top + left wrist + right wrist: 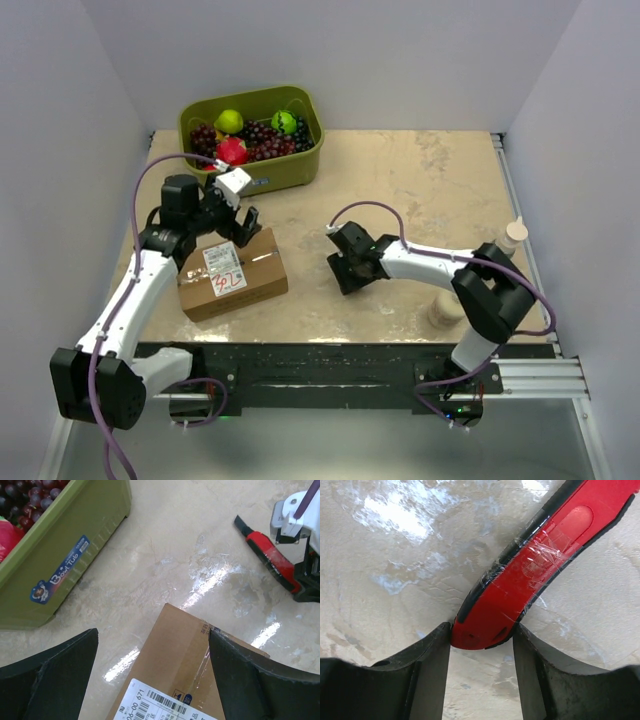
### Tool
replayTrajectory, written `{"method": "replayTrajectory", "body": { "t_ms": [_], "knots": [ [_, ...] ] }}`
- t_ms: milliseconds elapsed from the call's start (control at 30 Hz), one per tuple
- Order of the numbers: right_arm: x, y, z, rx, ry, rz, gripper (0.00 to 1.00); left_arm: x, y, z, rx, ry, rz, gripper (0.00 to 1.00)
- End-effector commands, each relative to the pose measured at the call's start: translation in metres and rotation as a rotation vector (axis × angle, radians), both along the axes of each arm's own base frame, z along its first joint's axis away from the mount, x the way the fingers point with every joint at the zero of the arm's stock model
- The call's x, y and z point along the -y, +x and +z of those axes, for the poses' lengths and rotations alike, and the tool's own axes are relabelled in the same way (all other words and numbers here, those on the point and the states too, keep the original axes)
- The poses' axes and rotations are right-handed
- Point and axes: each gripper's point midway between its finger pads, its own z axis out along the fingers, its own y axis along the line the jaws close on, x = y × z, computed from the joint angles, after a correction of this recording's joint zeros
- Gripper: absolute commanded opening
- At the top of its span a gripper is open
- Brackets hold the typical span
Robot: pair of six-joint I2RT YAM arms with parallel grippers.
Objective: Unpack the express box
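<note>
The express box, labelled "06-00 671", lies by the left edge of the desk under the wide-spread left gripper, while the right gripper pinches a red knife.

High behind my bases, one camera takes the whole table; wrist cameras look down close, left over the express box, both sharing the utility knife.

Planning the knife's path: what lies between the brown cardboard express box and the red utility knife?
Only bare beige tabletop separates the brown cardboard express box from the red utility knife; the left wrist view shows it.
</note>
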Motion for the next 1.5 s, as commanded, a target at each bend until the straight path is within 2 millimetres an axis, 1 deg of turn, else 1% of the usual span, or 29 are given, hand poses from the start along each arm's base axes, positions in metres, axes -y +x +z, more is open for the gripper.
{"method": "replayTrajectory", "body": {
  "t_ms": [0, 100, 133, 200, 233, 267, 300, 333, 367, 400, 433, 467, 500, 600, 633, 733, 767, 800, 900, 1033, 1067, 1133, 1167, 1233, 1267, 1300, 1333, 1400, 1467],
  "knots": [
    [0.020, 0.004, 0.018, 0.007, 0.054, 0.058, 0.43, -0.009, 0.002, 0.021, 0.063, 0.087, -0.021, 0.95],
    [0.013, 0.014, 0.058, 0.053, 0.136, 0.162, 0.38, -0.011, -0.005, 0.021, 0.082, 0.136, -0.068, 0.95],
    [0.009, 0.017, 0.077, 0.061, 0.171, 0.191, 0.33, -0.011, -0.007, 0.022, 0.107, 0.162, -0.100, 0.95],
    [0.004, 0.010, 0.115, 0.077, 0.239, 0.330, 0.26, -0.001, -0.017, 0.026, 0.168, 0.186, -0.201, 0.95],
    [0.003, 0.006, 0.125, 0.086, 0.252, 0.381, 0.24, 0.004, -0.022, 0.027, 0.197, 0.192, -0.244, 0.95],
    [0.004, 0.000, 0.137, 0.115, 0.253, 0.472, 0.24, 0.017, -0.033, 0.025, 0.222, 0.179, -0.329, 0.95],
    [0.003, -0.013, 0.145, 0.089, 0.277, 0.547, 0.23, 0.021, -0.037, 0.034, 0.319, 0.214, -0.388, 0.95],
    [0.003, -0.015, 0.150, 0.099, 0.285, 0.578, 0.23, 0.027, -0.042, 0.036, 0.366, 0.221, -0.424, 0.95],
    [0.002, -0.021, 0.155, 0.097, 0.300, 0.627, 0.23, 0.038, -0.050, 0.032, 0.396, 0.211, -0.478, 0.95],
    [-0.003, -0.042, 0.162, -0.003, 0.363, 0.706, 0.23, 0.043, -0.052, 0.046, 0.509, 0.229, -0.512, 0.95],
    [0.000, -0.049, 0.165, -0.038, 0.354, 0.760, 0.23, 0.049, -0.056, 0.047, 0.556, 0.233, -0.547, 0.95],
    [0.000, -0.052, 0.167, -0.050, 0.355, 0.792, 0.22, 0.059, -0.064, 0.032, 0.568, 0.232, -0.599, 0.95],
    [-0.003, -0.048, 0.174, -0.033, 0.366, 0.787, 0.21, 0.064, -0.063, 0.036, 0.645, 0.256, -0.626, 0.95],
    [-0.007, -0.033, 0.186, 0.027, 0.354, 0.785, 0.15, 0.082, -0.070, 0.018, 0.612, 0.232, -0.710, 0.95],
    [-0.008, -0.028, 0.180, 0.013, 0.338, 0.781, 0.15, 0.086, -0.074, 0.014, 0.584, 0.208, -0.730, 0.94],
    [-0.014, -0.007, 0.181, 0.055, 0.335, 0.756, 0.11, 0.108, -0.089, 0.005, 0.488, 0.093, -0.776, 0.91],
    [-0.016, -0.001, 0.183, 0.060, 0.341, 0.727, 0.10, 0.119, -0.091, 0.010, 0.521, 0.068, -0.777, 0.90],
    [-0.017, 0.013, 0.195, 0.097, 0.356, 0.704, 0.08, 0.124, -0.093, 0.010, 0.480, 0.021, -0.744, 0.90],
    [-0.015, 0.040, 0.204, 0.149, 0.338, 0.641, 0.05, 0.136, -0.085, 0.008, 0.466, -0.007, -0.681, 0.91],
    [0.004, 0.075, 0.183, 0.127, 0.311, 0.475, 0.00, 0.144, -0.072, 0.000, 0.409, -0.035, -0.643, 0.90],
    [0.019, 0.092, 0.175, 0.108, 0.327, 0.387, 0.00, 0.149, -0.067, 0.002, 0.418, -0.049, -0.638, 0.90],
    [0.027, 0.099, 0.173, 0.047, 0.411, 0.280, 0.00, 0.159, -0.060, 0.005, 0.419, -0.061, -0.605, 0.91],
    [0.040, 0.109, 0.166, 0.023, 0.433, 0.214, 0.00, 0.167, -0.053, 0.004, 0.413, -0.084, -0.577, 0.91],
    [0.038, 0.111, 0.171, -0.048, 0.551, 0.130, 0.00, 0.181, -0.036, 0.012, 0.450, -0.115, -0.480, 0.92],
    [0.044, 0.120, 0.171, -0.064, 0.595, 0.067, 0.00, 0.187, -0.033, 0.012, 0.435, -0.135, -0.446, 0.92],
    [0.040, 0.120, 0.175, -0.087, 0.645, 0.049, 0.00, 0.195, -0.028, 0.020, 0.456, -0.136, -0.418, 0.93],
    [0.039, 0.121, 0.177, -0.116, 0.678, 0.003, 0.00, 0.206, -0.024, 0.013, 0.464, -0.102, -0.348, 0.93],
    [0.035, 0.126, 0.182, -0.124, 0.717, -0.018, 0.00, 0.222, -0.022, 0.015, 0.497, -0.075, -0.340, 0.93],
    [0.033, 0.130, 0.186, -0.135, 0.748, -0.061, 0.00, 0.236, -0.020, -0.002, 0.489, -0.035, -0.321, 0.93]
  ]
}}
